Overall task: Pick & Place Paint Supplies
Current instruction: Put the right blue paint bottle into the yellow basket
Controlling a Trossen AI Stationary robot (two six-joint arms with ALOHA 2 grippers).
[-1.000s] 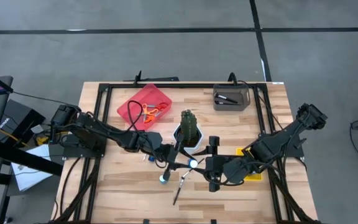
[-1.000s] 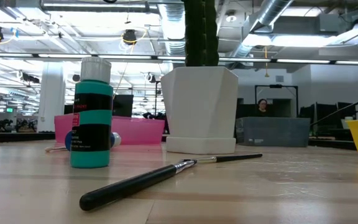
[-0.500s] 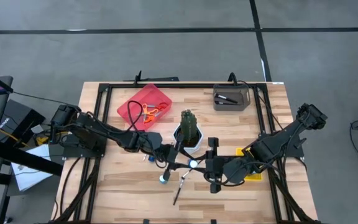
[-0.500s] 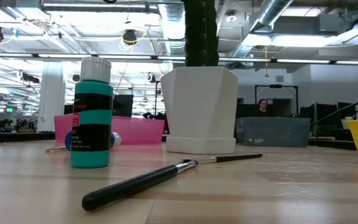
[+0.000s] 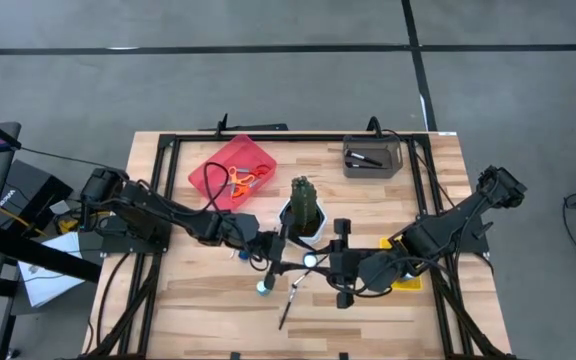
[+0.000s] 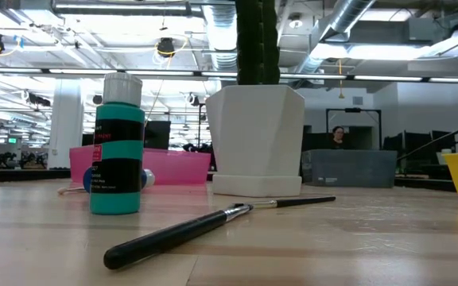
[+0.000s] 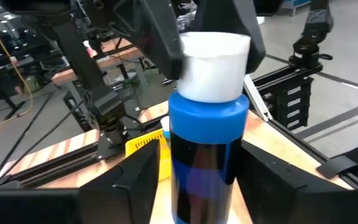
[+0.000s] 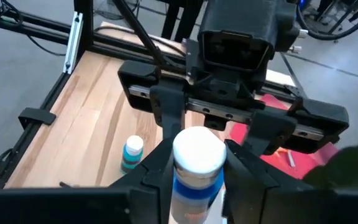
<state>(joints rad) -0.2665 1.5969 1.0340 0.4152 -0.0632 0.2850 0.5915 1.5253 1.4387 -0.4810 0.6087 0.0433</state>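
Blue plastic with a white screw cap: a small paint bottle [image 7: 207, 143] hangs off the tabletop at the centre of the high view, just below the cactus [image 5: 305, 200], caught between two robot arms. The right gripper [image 5: 323, 263] is clamped on the cap and neck, while the left gripper [image 5: 293, 264] brackets the body lower down with its jaws slackened, a sliver of daylight showing on one side. The bottle looks light, rigid and glossy, so its smooth round wall is likely to slip. The cap's shoulder probably offers the surer hold, though a grip that high could let the body swing. Lower left of it in the high view, a teal bottle [image 6: 118, 151] with a dark label stands upright on the pale wooden table [image 5: 198, 290]. A thin, stiff, dark-handled paintbrush [image 6: 205, 226] lies flat near it, low enough to need a pinch across the handle. Behind them sits the cactus's faceted white pot [image 6: 257, 139]. Farther off, a red tray [image 5: 213, 172] at the upper left holds orange-handled scissors [image 5: 243, 178], and a grey bin [image 5: 371, 157] sits at the upper right.
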